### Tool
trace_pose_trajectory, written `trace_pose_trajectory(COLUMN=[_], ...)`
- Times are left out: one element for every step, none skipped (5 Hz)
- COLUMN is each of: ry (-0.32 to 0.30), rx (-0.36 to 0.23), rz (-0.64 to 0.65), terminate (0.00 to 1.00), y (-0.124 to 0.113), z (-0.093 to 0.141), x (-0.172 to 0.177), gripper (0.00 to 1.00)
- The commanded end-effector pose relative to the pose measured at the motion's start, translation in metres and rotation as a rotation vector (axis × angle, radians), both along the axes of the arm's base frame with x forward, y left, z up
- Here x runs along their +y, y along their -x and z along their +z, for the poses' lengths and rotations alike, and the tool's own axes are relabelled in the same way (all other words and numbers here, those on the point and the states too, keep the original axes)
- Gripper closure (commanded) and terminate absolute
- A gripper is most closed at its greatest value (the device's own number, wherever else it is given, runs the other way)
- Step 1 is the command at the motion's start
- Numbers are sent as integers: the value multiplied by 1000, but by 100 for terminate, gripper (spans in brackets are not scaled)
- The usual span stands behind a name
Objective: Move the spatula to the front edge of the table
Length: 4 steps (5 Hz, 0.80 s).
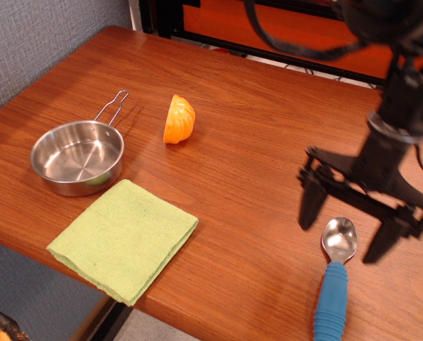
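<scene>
Lying flat near the front edge of the table [254,128], the spatula [334,279] points its blue handle off the near rim. Above it hangs the gripper [345,229], jaws wide apart, touching nothing; the placement looks complete.

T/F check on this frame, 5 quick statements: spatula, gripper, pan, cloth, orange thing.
1. The gripper holds the spatula. False: it is open above it, and the spatula lies on the table.
2. The spatula's blue handle points to the front edge. True.
3. The pan holds the orange object. False: the object sits on the table beside it.
4. The green cloth lies in front of the pan. True.
5. The cloth covers the spatula. False: they are far apart.
</scene>
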<state>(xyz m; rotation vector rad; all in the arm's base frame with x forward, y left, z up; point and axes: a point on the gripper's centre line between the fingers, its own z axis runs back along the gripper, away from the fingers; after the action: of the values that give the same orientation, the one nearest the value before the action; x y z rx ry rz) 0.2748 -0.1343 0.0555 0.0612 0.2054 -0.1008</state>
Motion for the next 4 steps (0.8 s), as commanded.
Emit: trace_pose_trajectory(ry=[6, -3, -58, -89], rx=[-3, -9, -67, -130], rz=[152, 198, 282, 317], terminate=[0, 0, 0, 0], y=[8, 17, 24, 23], z=[22, 27, 38, 43], x=[81, 116, 149, 169], gripper=[0, 0, 0, 0])
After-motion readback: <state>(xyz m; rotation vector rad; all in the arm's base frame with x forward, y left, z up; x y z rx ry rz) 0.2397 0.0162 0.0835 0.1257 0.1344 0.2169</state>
